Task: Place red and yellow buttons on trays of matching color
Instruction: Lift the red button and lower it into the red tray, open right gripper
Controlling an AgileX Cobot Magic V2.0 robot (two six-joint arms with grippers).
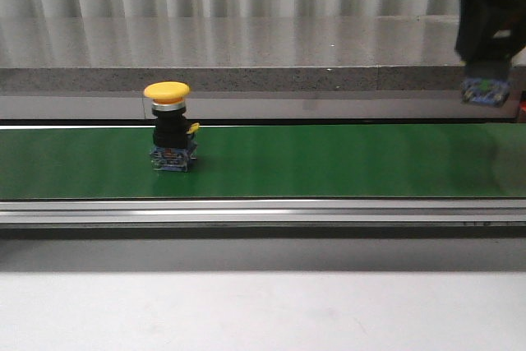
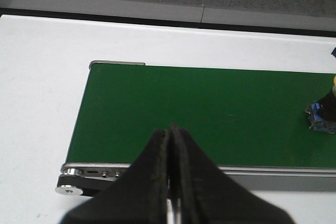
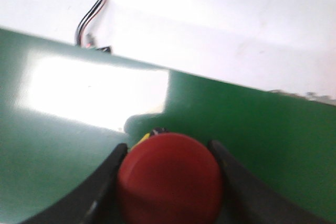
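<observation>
- You see a green conveyor belt point(image 1: 329, 162) running across the front view, framed by a metal side rail point(image 1: 263, 211);
- You have a white tabletop point(image 1: 263, 310) in front of it;
- A grey speckled ledge point(image 1: 246, 78) runs behind;
- A thin cable point(image 3: 92, 17) lies beside the belt.

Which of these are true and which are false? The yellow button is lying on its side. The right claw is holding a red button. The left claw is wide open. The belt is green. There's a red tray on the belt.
1. The yellow button is lying on its side. False: it stands upright on the green belt.
2. The right gripper is holding a red button. True.
3. The left gripper is wide open. False: its fingers are pressed together, with nothing between them.
4. The belt is green. True.
5. A red tray sits on the belt. False: no tray shows in any view.
</observation>
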